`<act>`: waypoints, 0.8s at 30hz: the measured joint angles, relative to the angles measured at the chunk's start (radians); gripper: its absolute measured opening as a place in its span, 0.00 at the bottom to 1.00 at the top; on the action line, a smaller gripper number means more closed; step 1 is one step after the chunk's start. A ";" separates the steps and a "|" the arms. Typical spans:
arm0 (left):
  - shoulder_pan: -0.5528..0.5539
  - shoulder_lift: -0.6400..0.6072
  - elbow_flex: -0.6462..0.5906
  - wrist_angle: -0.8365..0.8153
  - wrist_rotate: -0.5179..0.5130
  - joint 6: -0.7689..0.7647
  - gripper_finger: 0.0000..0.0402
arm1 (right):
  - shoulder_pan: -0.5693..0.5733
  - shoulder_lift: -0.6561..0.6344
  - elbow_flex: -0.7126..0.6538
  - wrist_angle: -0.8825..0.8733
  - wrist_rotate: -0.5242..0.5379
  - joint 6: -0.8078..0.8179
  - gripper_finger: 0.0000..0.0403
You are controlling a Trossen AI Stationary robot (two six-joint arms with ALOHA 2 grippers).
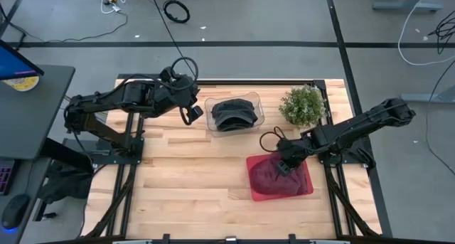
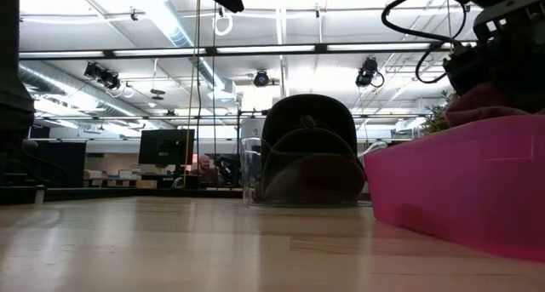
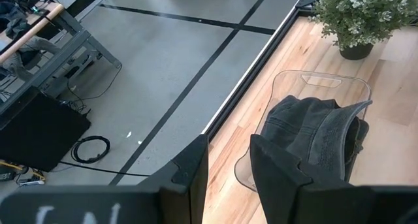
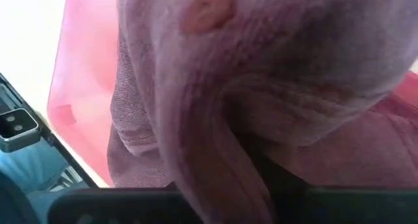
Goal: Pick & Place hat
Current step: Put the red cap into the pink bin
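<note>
1. Right gripper (image 1: 283, 166) is over the pink plastic bin (image 1: 302, 188), jaws opening on the maroon knit hat (image 1: 270, 176).
2. Left gripper (image 1: 193, 113), jaws released, hovers at nine o'clock of the clear plastic bin (image 1: 259, 110) holding a dark grey hat (image 1: 233, 114).

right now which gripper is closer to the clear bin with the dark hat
Left. The left gripper hovers just beside the clear bin holding the dark hat; the right gripper is farther off, over the pink bin on the maroon hat.
</note>
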 joint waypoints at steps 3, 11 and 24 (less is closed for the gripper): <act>0.000 0.009 0.000 -0.002 0.001 -0.001 0.29 | 0.000 0.000 0.000 0.011 -0.034 0.008 0.07; 0.000 0.033 0.000 -0.001 0.000 -0.001 0.29 | -0.001 -0.019 0.000 0.016 -0.190 0.024 0.33; 0.000 0.033 0.000 -0.009 0.006 0.022 0.29 | -0.002 -0.238 0.001 -0.154 -0.143 0.108 0.60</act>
